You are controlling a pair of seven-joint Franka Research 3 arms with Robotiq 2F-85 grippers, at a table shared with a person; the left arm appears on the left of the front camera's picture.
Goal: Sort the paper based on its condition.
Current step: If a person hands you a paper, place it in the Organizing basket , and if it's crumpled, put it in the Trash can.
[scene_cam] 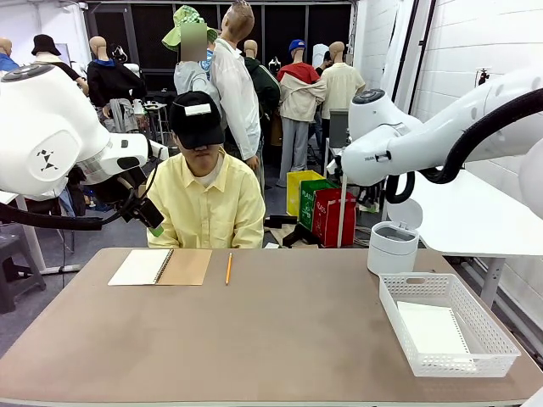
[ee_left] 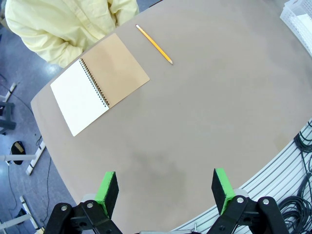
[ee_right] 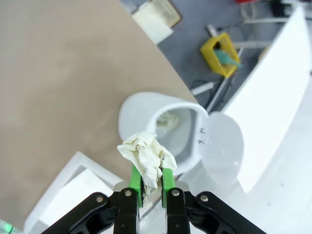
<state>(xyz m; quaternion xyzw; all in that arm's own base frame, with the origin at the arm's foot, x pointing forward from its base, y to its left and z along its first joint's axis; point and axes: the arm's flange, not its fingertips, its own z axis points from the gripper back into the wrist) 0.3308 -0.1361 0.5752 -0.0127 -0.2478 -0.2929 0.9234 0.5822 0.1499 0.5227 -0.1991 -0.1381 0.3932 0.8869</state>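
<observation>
The right gripper is clenched on a crumpled paper ball, right above the open white bin at 12 o'clock. It looks light, soft and squashy, best pinched in the middle. A flat sheet lies in the basket. The left gripper hangs released. The bin's bottom is hard to see.

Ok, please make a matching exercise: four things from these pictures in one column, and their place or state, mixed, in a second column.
1. crumpled paper
2. flat paper
3. pencil
4. small bin

a. lid open
b. in the white basket
c. on the table beside the notebook
d. pinched in the right tool

Pairs: 1-d, 2-b, 3-c, 4-a
</observation>
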